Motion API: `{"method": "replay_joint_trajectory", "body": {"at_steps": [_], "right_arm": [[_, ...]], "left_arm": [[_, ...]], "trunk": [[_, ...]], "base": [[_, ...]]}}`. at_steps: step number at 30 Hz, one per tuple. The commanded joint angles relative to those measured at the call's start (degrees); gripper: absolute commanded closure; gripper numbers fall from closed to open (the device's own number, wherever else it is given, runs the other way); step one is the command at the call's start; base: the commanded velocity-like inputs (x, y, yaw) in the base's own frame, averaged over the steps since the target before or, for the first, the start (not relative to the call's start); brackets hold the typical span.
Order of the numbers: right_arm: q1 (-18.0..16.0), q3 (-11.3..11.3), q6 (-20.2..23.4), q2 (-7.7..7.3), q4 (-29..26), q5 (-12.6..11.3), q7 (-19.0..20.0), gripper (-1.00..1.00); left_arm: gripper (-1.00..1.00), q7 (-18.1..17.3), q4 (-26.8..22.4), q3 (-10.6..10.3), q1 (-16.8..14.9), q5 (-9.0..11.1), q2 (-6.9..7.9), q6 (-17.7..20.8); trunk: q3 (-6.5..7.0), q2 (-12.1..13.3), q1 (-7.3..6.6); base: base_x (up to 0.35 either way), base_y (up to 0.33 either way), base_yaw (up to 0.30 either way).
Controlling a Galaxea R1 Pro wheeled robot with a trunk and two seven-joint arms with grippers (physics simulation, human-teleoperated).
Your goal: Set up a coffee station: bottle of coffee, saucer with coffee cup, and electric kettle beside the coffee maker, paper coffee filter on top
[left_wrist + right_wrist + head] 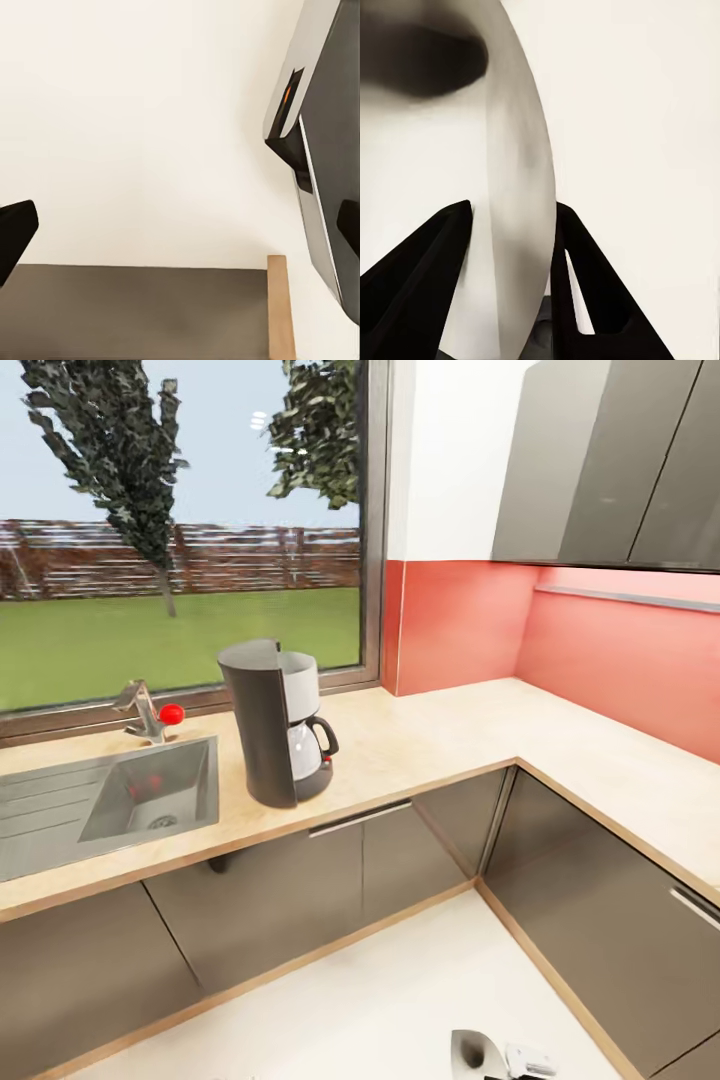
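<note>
One coffee maker [280, 725] upright on countertop [440, 730], just beside sink [150, 790] — right gripper [514, 208] pinching paper coffee filter by its edge — left gripper [180, 229] spread wide.

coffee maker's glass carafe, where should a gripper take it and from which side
Probably by the black loop handle of the clear glass carafe. In the head view it juts to the picture's right, free of the tall dark grey coffee maker, whose tower walls off the left and rear. Come in from the right, fingers closing across the handle.
</note>
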Motion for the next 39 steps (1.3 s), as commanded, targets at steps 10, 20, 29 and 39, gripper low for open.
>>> {"method": "replay_joint_trajectory", "body": {"at_steps": [10,20,29,39], "right_arm": [[0.11,-0.31,0.13,0.14,-0.13,1.86,-0.19,1.0],[0.11,-0.39,-0.9,0.14,-0.47,1.43,-0.32,1.0],[0.11,-0.32,-0.87,0.82,-0.49,1.52,-0.14,1.0],[0.11,-0.38,-1.27,3.52,-4.47,1.5,-0.17,1.0]], "left_arm": [[-1.0,-0.04,0.06,0.11,-0.02,0.53,0.0,-0.25],[-1.0,-0.08,-1.53,-0.22,-0.06,0.44,-1.28,-0.26],[-1.0,-0.08,-1.61,-0.24,-0.16,0.52,-1.33,-0.33],[-1.0,-0.04,-1.61,-0.1,-0.15,0.53,-1.32,-0.33]], "trunk": [[-0.07,-0.06,0.01],[-0.07,-0.06,0.01],[-0.07,-0.06,0.01],[-0.2,-0.06,0.01]], "base": [[0.0,0.0,0.282],[0.018,-0.021,0.277],[0.139,-0.218,0.285],[0.039,-0.096,0.085]]}}
